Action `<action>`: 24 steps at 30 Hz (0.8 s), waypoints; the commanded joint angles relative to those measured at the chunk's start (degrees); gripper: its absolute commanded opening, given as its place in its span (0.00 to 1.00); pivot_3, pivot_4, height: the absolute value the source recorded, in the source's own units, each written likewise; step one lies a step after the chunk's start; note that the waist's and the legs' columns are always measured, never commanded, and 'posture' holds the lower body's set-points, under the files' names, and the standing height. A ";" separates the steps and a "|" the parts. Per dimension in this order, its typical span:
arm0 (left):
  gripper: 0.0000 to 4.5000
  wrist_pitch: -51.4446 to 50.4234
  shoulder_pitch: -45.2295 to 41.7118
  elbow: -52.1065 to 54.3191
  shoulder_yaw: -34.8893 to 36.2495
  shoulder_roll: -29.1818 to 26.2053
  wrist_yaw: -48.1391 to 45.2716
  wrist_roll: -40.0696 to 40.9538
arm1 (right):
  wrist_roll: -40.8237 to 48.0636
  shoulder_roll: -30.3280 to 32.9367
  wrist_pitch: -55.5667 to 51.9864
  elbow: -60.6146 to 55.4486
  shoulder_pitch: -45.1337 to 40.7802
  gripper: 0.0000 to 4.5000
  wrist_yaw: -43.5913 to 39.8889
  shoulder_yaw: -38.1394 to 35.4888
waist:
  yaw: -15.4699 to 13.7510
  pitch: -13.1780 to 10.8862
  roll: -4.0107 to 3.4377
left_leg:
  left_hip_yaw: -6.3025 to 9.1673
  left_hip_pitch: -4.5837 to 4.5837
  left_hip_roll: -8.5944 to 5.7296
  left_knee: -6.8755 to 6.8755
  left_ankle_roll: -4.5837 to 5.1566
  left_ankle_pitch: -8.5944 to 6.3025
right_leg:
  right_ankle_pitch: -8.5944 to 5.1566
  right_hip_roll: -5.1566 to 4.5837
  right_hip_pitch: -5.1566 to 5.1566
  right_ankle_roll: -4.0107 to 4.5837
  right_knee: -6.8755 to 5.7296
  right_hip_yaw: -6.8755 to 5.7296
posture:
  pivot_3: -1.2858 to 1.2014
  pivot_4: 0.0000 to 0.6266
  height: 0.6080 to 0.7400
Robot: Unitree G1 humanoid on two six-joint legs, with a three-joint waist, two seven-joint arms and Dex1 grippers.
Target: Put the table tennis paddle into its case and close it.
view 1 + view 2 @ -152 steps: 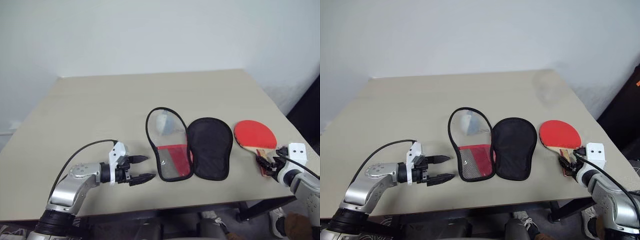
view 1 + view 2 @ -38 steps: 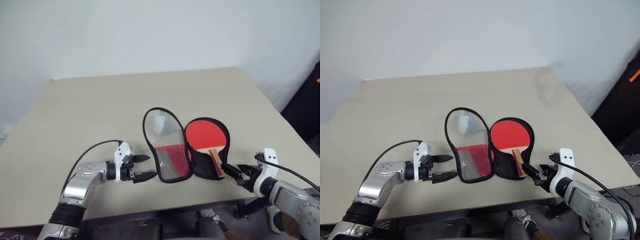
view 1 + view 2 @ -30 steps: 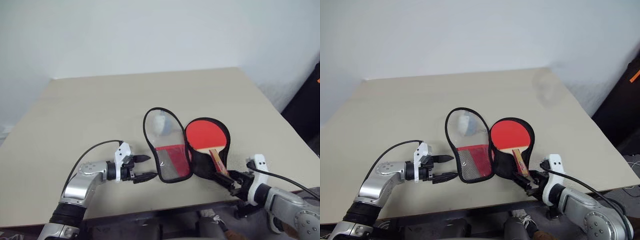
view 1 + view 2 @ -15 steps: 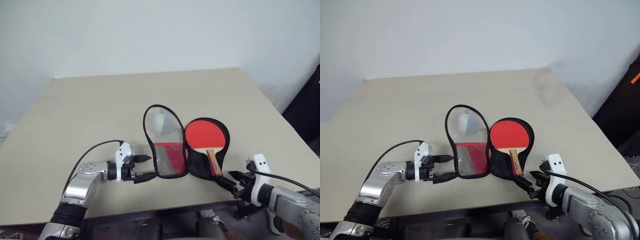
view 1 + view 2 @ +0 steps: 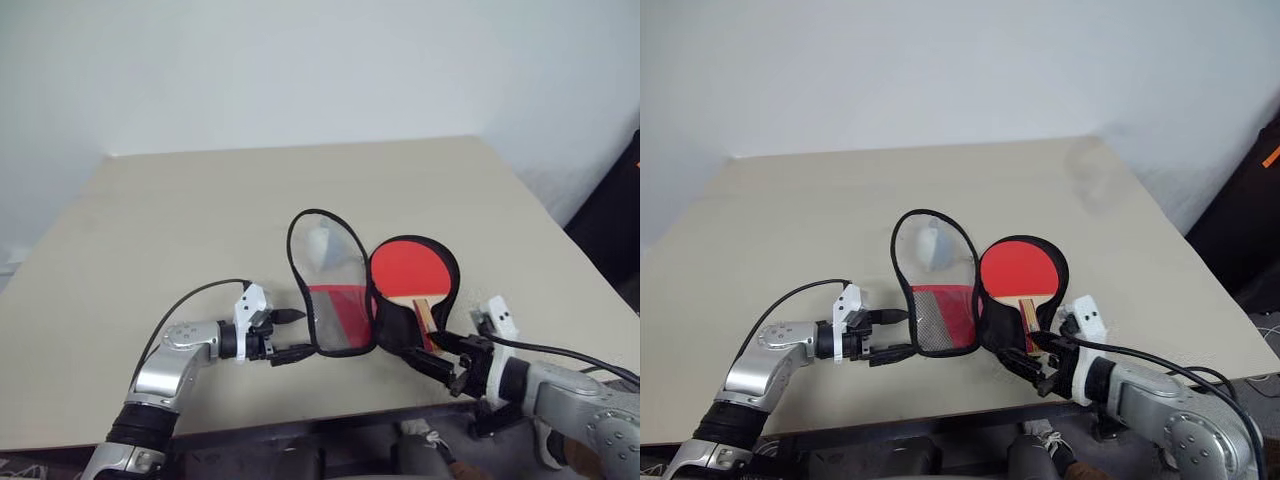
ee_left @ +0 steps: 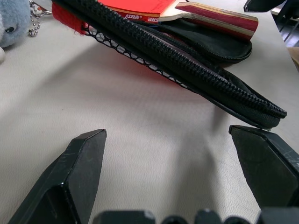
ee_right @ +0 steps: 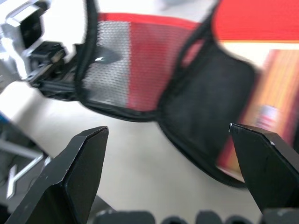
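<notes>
So far the first half of the job looks done: the table tennis paddle (image 5: 412, 275) lies inside its case (image 5: 378, 300), red face up on the black right half, and the closing is still to come. The case lies opened flat near the front edge of the table (image 5: 150, 230), roughly midway between the left and right edges, its two halves side by side.

Nearest, at the front edge right of the case, the right gripper (image 5: 1026, 362) is spread wide and grasps nothing. Its fingers point toward the case's near end, where the paddle's light wooden handle (image 6: 219, 15) reaches the black piping. I cannot tell whether a fingertip touches the rim or only hangs just beside it.

Level with it on the left, the left gripper (image 5: 292, 336) is likewise spread and empty. In its wrist view the two black fingers (image 6: 74, 172) straddle bare table, with the zip edge of the left half just beyond them, lifted a little off the surface. That edge sits just beyond the tips but I see no contact.

Farther back, the left half shows its red fabric and mesh pocket (image 5: 340, 318), then the clear window panel (image 5: 325, 252), through which a small pale charm (image 6: 11, 21) on a bead chain can be seen.

What remains, as I judge it, is to fold the left half over the paddle and shut the case.
</notes>
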State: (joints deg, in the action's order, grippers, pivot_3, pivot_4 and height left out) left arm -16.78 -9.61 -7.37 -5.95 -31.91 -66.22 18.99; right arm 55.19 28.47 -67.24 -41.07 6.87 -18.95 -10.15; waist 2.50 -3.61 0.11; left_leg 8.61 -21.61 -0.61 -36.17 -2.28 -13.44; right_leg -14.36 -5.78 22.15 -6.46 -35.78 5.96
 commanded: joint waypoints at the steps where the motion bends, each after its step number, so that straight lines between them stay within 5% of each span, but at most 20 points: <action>1: 1.00 0.52 -0.98 0.13 -0.01 -0.04 -0.01 -0.18 | 1.17 -0.09 1.47 -0.35 -0.96 0.99 0.54 -0.41 | 0.03 0.00 0.00 | 0.00 0.00 0.00 0.00 0.00 0.00 | 0.00 0.00 0.00 0.00 0.00 0.00 | 0.52 0.00 1.00; 9: 1.00 0.68 0.10 0.64 0.03 0.05 0.18 -0.15 | 3.97 3.23 1.63 0.07 2.29 0.99 -0.12 -7.73 | 0.02 0.01 0.01 | 0.00 0.02 0.00 -0.02 0.00 0.00 | 0.00 0.01 -0.02 0.00 -0.01 0.00 | 0.52 0.00 1.00; 24: 1.00 0.33 0.41 1.02 0.41 -0.23 0.42 0.22 | 5.03 2.42 1.65 0.69 0.61 0.99 2.15 -1.90 | 0.03 0.02 0.01 | 0.00 0.05 0.00 -0.03 0.00 0.00 | 0.00 0.01 -0.06 0.00 -0.01 0.00 | 0.52 0.00 1.00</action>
State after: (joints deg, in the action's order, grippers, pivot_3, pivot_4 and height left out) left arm -16.53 -9.13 -7.07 -5.90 -31.57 -65.51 18.99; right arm 58.54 30.27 -66.45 -40.09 8.33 -17.06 -10.34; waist 2.53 -3.59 0.12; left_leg 8.61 -21.56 -0.60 -36.20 -2.28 -13.44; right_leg -14.36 -5.77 22.09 -6.46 -35.79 5.97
